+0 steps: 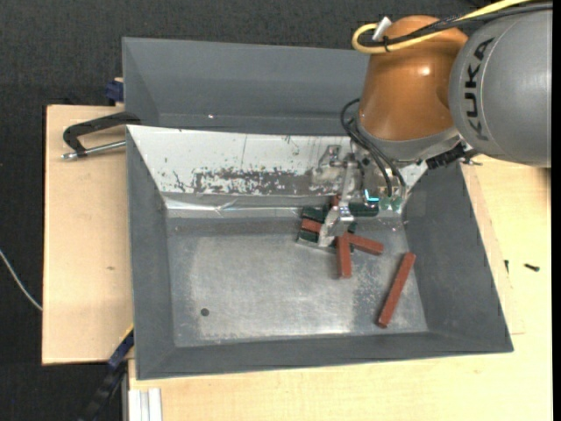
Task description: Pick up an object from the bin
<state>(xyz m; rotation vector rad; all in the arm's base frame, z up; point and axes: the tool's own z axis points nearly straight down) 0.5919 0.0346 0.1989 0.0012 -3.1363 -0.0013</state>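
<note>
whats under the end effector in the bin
Under the end effector: a small dark block with red and green, and the tops of two crossed red sticks. Anything directly beneath it is covered.

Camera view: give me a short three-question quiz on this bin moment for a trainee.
1. True or false: the long red-brown stick lies apart from the claw, toward the right wall of the bin.
2. Over which part of the floor, as seen in this view, does the claw hang? A) lower left B) upper right C) lower middle
3. Fill in: the cover on the arm's wrist is ____.
Key: 1 true; 2 B; 3 orange.
</note>
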